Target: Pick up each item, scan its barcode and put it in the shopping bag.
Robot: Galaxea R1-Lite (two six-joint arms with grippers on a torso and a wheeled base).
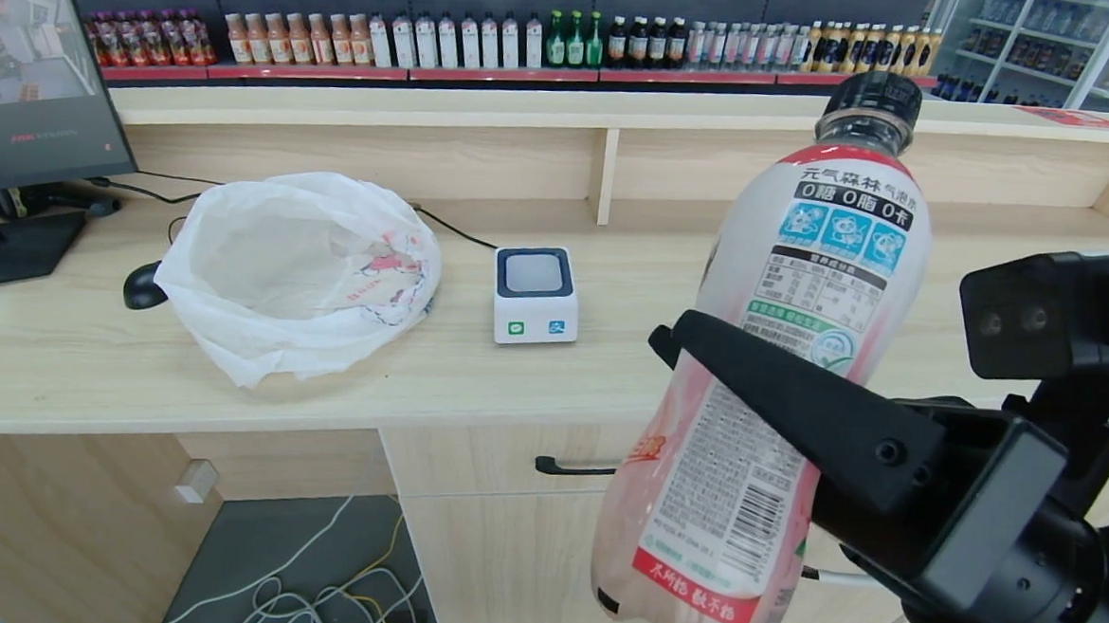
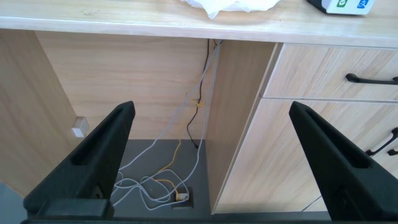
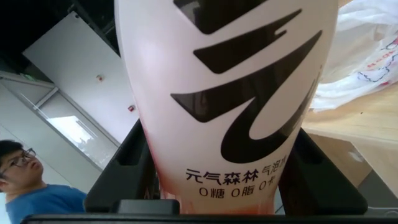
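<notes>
I have the bottle [image 1: 780, 361] lifted and clamped between the jaws of the right gripper [image 1: 750, 388], held upright in the air in front of the counter [image 1: 513, 385], off to the right of the scanner [image 1: 534, 294]. Its barcode [image 1: 760, 512] faces my head camera, not the scanner window, so I judge the pick done and the scan and bagging left. The shopping bag [image 1: 259, 343] sits open on the counter just left of the scanner; I see nothing inside it. The left gripper [image 2: 217, 162] hangs spread apart, low before the cabinet fronts.
</notes>
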